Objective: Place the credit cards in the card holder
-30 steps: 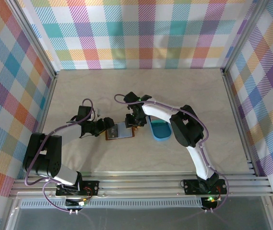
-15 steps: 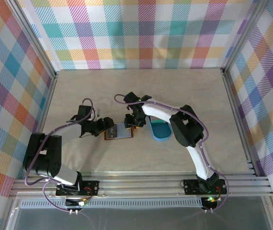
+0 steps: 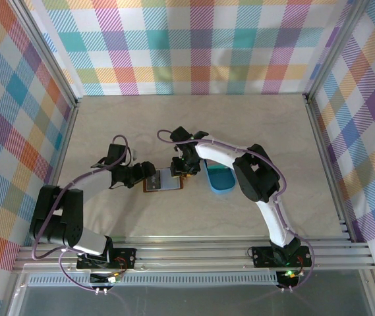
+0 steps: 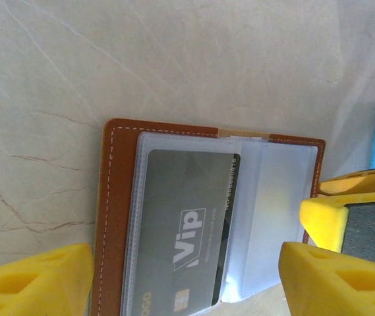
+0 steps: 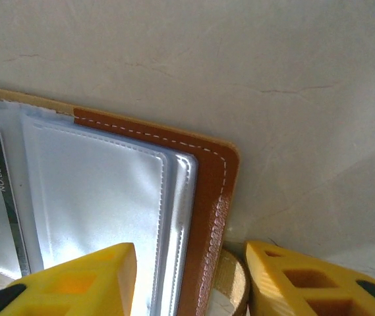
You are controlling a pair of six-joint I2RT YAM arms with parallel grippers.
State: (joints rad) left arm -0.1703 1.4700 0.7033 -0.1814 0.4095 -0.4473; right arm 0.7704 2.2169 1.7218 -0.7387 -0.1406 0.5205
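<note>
While the card holder (image 4: 118, 197) lies open and flat near the middle of the worktop (image 3: 253, 131), both my pincers are down at it. One grey "Vip" credit card (image 4: 187, 230) is in a clear sleeve on one page. The sleeve page next to it, toward the blue tray (image 3: 221, 179), looks empty. The tray is at the holder's 3 o'clock, just beside it; can't tell what's in it.

Left pincer (image 4: 184, 286): wide, coming in from the holder's 9 o'clock, one finger near each end of the open holder, gripping nothing I can see.

Right pincer (image 5: 190, 280): about half apart, at the holder's 1 o'clock corner, straddling the stitched brown edge. One finger is over the sleeves, the other is out past the snap tab (image 5: 232, 280). Can't tell if it presses down.

Risks from here, my read:
- If either pincer lifts off, the cover may spring up and fold over the sleeves.
- If the left fingers close or slide, they could snag the sleeve mouth or drag the card back out. I can't see whether it's fully seated.
- The holder looks light and the worktop smooth, so any sideways nudge could skate it into the tray.
- Two pincers are crowded over one small thing, so fingers could bump if both move at once.
</note>
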